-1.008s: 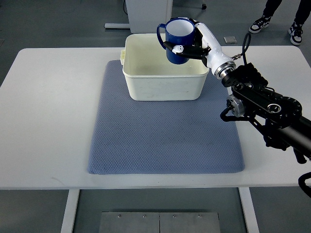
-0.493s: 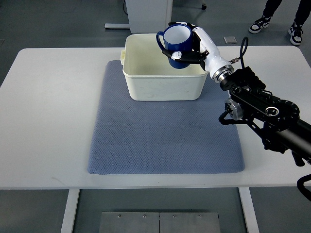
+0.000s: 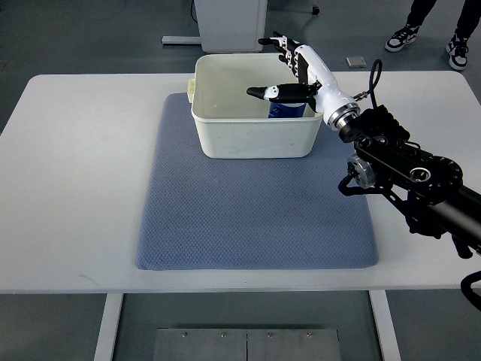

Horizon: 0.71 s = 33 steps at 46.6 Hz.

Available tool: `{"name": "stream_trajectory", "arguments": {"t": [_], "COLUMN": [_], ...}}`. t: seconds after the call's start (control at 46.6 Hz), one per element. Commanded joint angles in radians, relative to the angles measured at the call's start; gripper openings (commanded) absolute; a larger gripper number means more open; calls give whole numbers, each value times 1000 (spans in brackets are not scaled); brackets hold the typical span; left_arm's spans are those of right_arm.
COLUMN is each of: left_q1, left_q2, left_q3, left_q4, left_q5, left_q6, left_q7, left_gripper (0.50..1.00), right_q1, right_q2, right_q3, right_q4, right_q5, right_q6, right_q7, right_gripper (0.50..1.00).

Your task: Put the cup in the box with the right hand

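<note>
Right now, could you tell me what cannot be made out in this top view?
- Cup: mostly hidden by the right hand and the box wall; upright or tilted, and its handle, cannot be told.
- Box floor on the near side: hidden by its own front wall.
- Right arm: cut off by the right edge.
- Left hand: not in view.
- A person's shoes: cut off at the top edge.

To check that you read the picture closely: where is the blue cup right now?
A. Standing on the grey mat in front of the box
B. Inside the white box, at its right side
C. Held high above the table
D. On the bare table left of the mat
B: the blue cup shows below the rim of the white box, at its right side, under the spread fingers of the right hand.
</note>
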Motion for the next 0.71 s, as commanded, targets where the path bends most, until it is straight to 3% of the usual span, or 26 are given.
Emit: {"name": "stream_trajectory", "arguments": {"t": [0.0,0.45,0.686], "left_q1": [0,-1,-1], "left_q2": [0,0,0], "left_q3": [1,1,-1], "left_q4": [0,0,0], "left_q5": [0,0,0], "left_q6": [0,0,0], "left_q7": [0,0,0], "left_gripper": [1000,1000,1000], "right_q1": [5,1,-74], "right_q2": [-5,-153,-185], "right_q3": [1,23,144], "right_q4": [3,18,18], "right_q5": [2,135,141], "right_q6": [0,3,17], "right_q7": [0,-3,-44], "right_gripper": [995,995,995]}}
